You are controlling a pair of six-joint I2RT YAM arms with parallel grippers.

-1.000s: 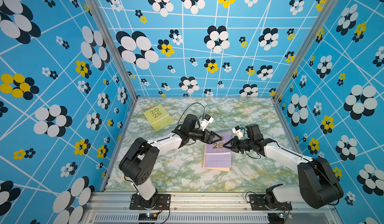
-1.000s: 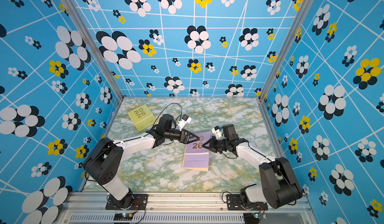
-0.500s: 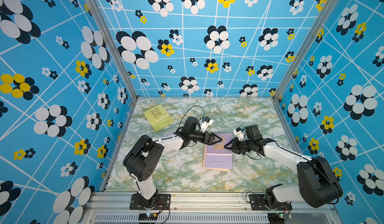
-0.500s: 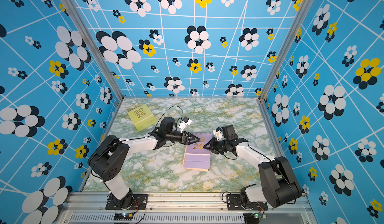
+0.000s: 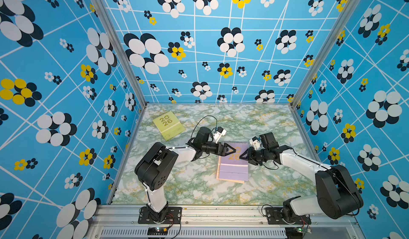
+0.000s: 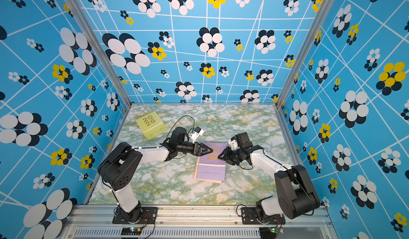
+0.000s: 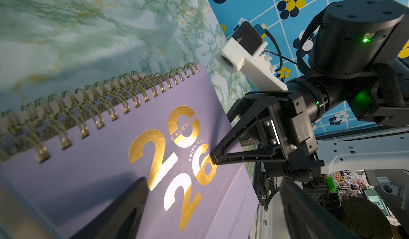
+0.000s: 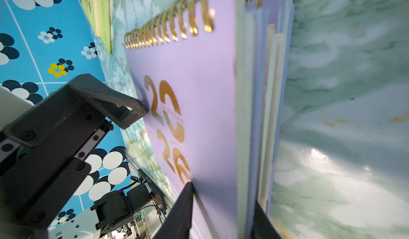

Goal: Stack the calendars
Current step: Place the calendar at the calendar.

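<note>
Stack of calendars (image 5: 232,171) lies flat on the marble tabletop (image 5: 194,189), about mid-table, between the two arms. Lilac calendar (image 7: 99,171) is on top, gold "2026" facing up, spiral binding (image 7: 106,107) toward the back wall. A peach edge (image 5: 230,180) shows underneath along the near side. Left gripper (image 5: 232,152) reaches in from the stack's left side, jaws spread wide, holding nothing. In its own wrist view its two fingers (image 7: 126,207) stand far apart above the lilac cover. From the right wrist view one fingertip (image 8: 135,114) sits at the cover's left margin beside the "20"; touching or just clear, cannot tell. Right gripper (image 5: 242,157) comes in from the right, jaws part-way apart, straddling the right-hand edge of the top calendar. Its upper finger (image 8: 181,211) lies over the cover with the tip at the "6". Its lower finger (image 8: 263,224) sits down beside the layered edges of the stack. Whether those jaws press the edge or merely bracket it, cannot tell. The two gripper tips face each other across the cover, near but apart. Yellow-green calendar (image 5: 169,125) lies flat by itself toward the back-left corner, well apart from the stack and from both grippers.
</note>
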